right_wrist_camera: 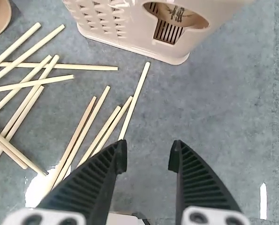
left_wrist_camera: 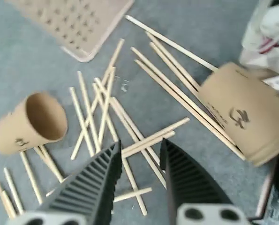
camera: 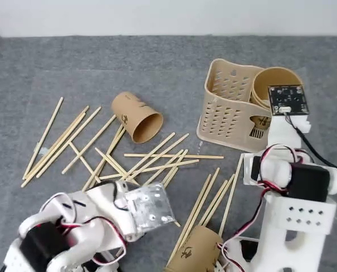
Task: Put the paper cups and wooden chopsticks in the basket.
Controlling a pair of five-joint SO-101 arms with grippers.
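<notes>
Grey felt-like table cover [camera: 100, 68], sticks strewn beside the beige perforated plastic basket [camera: 227, 116]; both grippers gape open and hold nothing.
A stack of brown paper cups [camera: 277, 85] stands inside the basket, and two more lie toppled: one [camera: 137, 116] well apart from it, one [camera: 195, 252] nearer. The left gripper [left_wrist_camera: 140, 155] hangs over the pale wooden chopsticks [left_wrist_camera: 174, 127], which cross its gap slantwise. The right gripper [right_wrist_camera: 147, 153] is nearer the basket, and the closest stick [right_wrist_camera: 135, 98] points lengthwise at its wall. The cups' small dark printed marks are unreadable.
</notes>
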